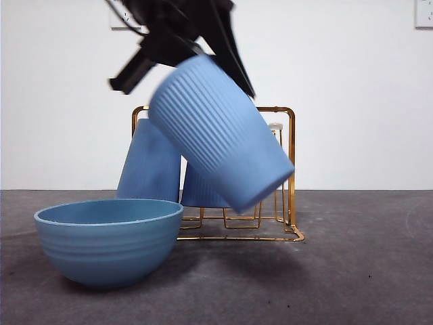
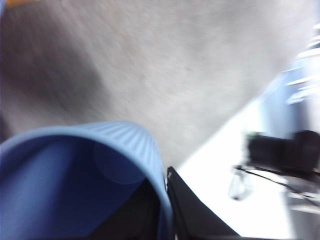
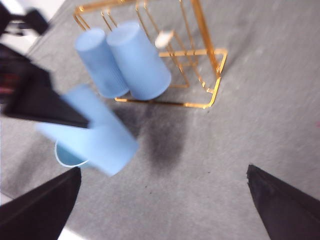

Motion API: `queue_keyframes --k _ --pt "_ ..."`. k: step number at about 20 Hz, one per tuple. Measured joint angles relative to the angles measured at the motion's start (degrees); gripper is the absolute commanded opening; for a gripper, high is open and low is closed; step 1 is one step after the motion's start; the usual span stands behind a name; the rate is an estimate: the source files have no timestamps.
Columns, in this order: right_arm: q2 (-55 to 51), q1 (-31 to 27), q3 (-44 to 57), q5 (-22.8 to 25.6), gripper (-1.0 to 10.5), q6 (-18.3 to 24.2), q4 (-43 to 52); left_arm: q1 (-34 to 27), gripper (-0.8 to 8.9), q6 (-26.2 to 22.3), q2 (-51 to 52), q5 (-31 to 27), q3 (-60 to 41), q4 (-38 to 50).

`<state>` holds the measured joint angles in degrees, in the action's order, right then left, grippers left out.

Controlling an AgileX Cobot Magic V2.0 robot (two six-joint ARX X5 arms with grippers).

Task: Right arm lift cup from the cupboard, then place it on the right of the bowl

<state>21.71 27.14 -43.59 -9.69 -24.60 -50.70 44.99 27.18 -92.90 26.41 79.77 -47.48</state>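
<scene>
A ribbed blue cup (image 1: 220, 149) hangs tilted in the air in front of the gold wire cupboard (image 1: 291, 156), above and right of the blue bowl (image 1: 108, 240). The left gripper (image 1: 196, 61) is shut on its rim. In the left wrist view one jaw is inside the cup (image 2: 75, 170) and one outside, with the gripper (image 2: 162, 220) on the rim. My right gripper (image 3: 162, 200) is open and empty, high above the table. From there I see the held cup (image 3: 87, 142) over the bowl (image 3: 67, 156) and the cupboard (image 3: 200, 65).
Two more blue cups (image 1: 150, 166) (image 1: 203, 186) lean upside down on the rack's pegs. They also show in the right wrist view (image 3: 100, 62) (image 3: 140, 60). A bare white-tipped peg (image 1: 275, 126) stands at the rack's right. Dark grey mat (image 1: 352, 271) lies right of the bowl.
</scene>
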Motion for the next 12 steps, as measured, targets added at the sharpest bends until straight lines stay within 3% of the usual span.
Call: queue_keyframes --k 6,12 --pt "-2.97 0.00 -4.26 7.69 5.8 3.67 -7.23 5.09 0.09 -6.78 -11.43 -13.25 9.55 -4.90" --pt "-3.32 0.00 -4.28 8.44 5.8 4.72 -9.79 10.58 0.09 -13.09 -16.44 -26.36 12.70 -7.69"
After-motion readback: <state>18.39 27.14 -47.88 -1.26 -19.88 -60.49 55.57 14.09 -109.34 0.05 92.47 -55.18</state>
